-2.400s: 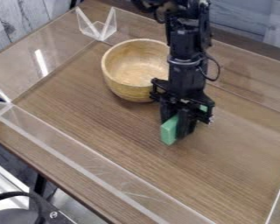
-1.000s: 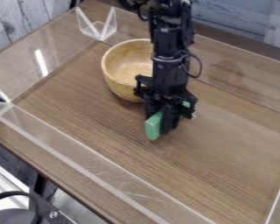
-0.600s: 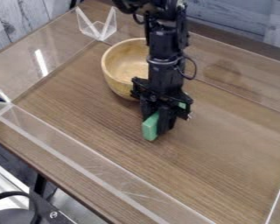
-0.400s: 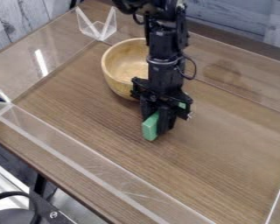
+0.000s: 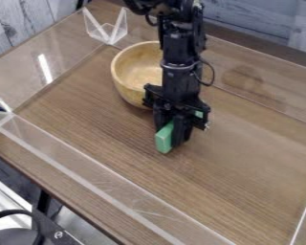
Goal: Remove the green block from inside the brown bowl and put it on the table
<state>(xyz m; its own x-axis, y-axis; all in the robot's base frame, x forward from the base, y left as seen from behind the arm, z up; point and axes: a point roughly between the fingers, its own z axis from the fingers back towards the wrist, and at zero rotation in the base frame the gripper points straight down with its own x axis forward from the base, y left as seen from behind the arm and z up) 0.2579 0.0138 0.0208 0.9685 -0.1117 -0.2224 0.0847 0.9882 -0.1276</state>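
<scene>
The green block (image 5: 163, 140) stands upright with its lower end at the wood-grain table (image 5: 104, 144), just in front of the brown bowl (image 5: 142, 72). My black gripper (image 5: 172, 127) points steeply down and is shut on the green block's upper part. The arm rises behind it and covers the bowl's right rim. The part of the bowl's inside that shows holds nothing. Whether the block's base rests on the table or hovers just above it I cannot tell.
A clear plastic barrier (image 5: 66, 153) runs along the table's front and left edges. A clear angled plastic piece (image 5: 107, 27) stands at the back left behind the bowl. A dark cable (image 5: 15, 222) loops below the table's front corner.
Over the earlier frames the gripper carried the block leftward and a little up in the picture. In the last half second nothing has moved.
</scene>
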